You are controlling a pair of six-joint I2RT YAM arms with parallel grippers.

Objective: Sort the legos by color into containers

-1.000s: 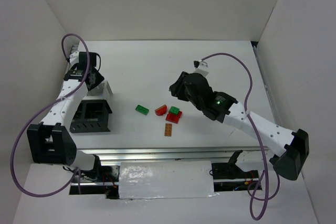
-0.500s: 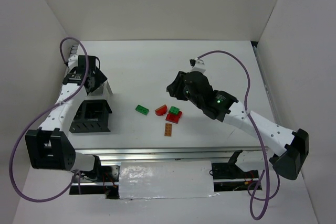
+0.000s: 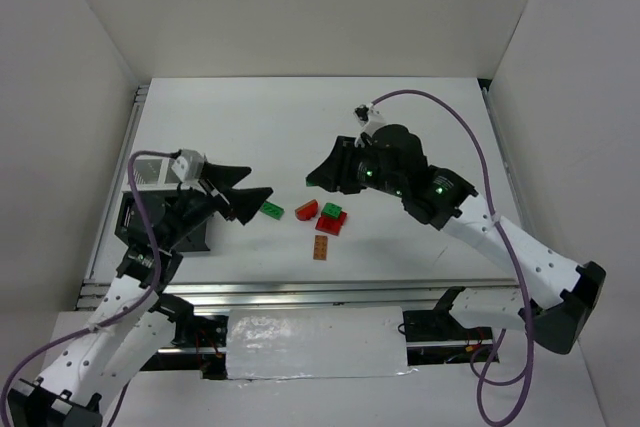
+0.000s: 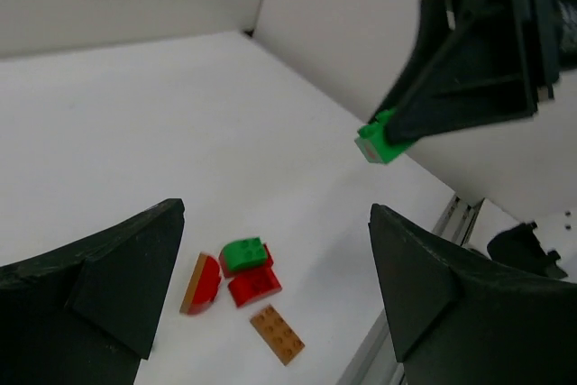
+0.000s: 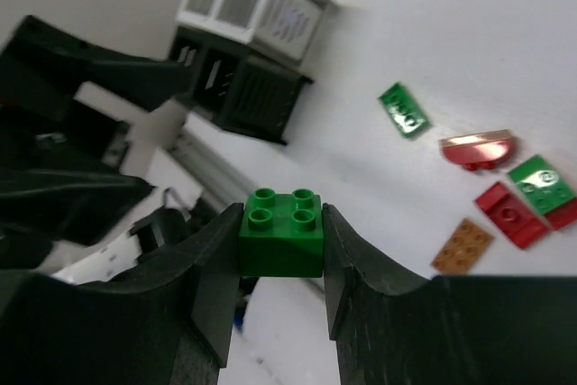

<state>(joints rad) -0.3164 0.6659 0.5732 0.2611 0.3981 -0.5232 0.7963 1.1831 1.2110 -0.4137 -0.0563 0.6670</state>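
The right hand [image 3: 322,175] is closed on 1 green brick [image 5: 281,233] and holds it in the air above the desk [image 3: 420,127]. The left hand [image 3: 248,187] is spread wide and empty, near the containers [image 5: 257,96]. About 5 other legos [image 3: 320,247] lie loose on the desk, so most of the sorting seems left; what is inside the containers I cannot tell.
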